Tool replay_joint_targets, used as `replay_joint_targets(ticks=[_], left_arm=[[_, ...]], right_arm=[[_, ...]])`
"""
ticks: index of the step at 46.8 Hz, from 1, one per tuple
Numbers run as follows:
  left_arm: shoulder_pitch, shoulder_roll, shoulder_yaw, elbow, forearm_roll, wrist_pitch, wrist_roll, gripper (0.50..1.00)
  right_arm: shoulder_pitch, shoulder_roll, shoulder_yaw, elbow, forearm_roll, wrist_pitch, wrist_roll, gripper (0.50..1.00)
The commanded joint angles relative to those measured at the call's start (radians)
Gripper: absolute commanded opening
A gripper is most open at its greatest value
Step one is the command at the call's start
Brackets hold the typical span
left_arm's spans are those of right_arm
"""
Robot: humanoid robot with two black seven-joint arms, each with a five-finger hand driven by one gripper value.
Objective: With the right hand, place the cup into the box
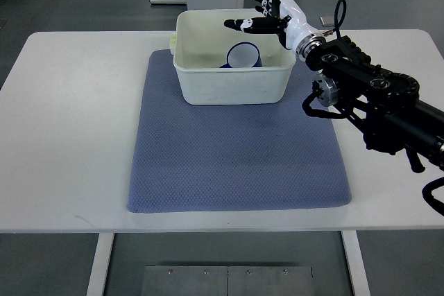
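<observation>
Top view showed the right hand (pixel 267 12), fingers spread and empty, above the white plastic box (pixel 232 84) holding the tilted white blue-rimmed cup (pixel 242 56); a careless withdrawal might have clipped the rim and shifted the box.

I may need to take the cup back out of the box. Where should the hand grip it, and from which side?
Probably by the rim, from above. The blue cup lies tilted near the middle of the white box, its mouth facing up toward the camera, so the rim is exposed. The box walls block sideways approaches. The right hand, open, is already above.
</observation>
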Motion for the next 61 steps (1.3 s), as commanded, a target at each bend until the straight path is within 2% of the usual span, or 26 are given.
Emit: replay_joint_targets(ticks=[1, 17, 29, 40, 48, 61], left_arm=[[-0.001, 0.0, 0.0, 0.0, 0.001, 0.0, 0.0, 1.0], [-0.001, 0.0, 0.0, 0.0, -0.001, 0.0, 0.0, 1.0], [-0.001, 0.0, 0.0, 0.0, -0.001, 0.0, 0.0, 1.0], [-0.001, 0.0, 0.0, 0.0, 0.001, 0.0, 0.0, 1.0], [-0.001, 0.0, 0.0, 0.0, 0.001, 0.0, 0.0, 1.0], [-0.001, 0.0, 0.0, 0.0, 0.001, 0.0, 0.0, 1.0]], right_arm=[[0.012, -0.045, 0.001, 0.021, 0.0, 0.0, -0.008, 0.998], [-0.005, -0.198, 0.061, 0.033, 0.002, 0.018, -0.011, 0.998], [-0.1, -0.284, 0.133, 0.033, 0.002, 0.058, -0.017, 0.998], [-0.215, -0.314, 0.223, 0.036, 0.0, 0.078, -0.017, 0.998], [-0.295, -0.326, 0.288, 0.087, 0.0, 0.076, -0.011, 1.0], [-0.37, -0.327, 0.322, 0.094, 0.0, 0.076, -0.01, 1.0]])
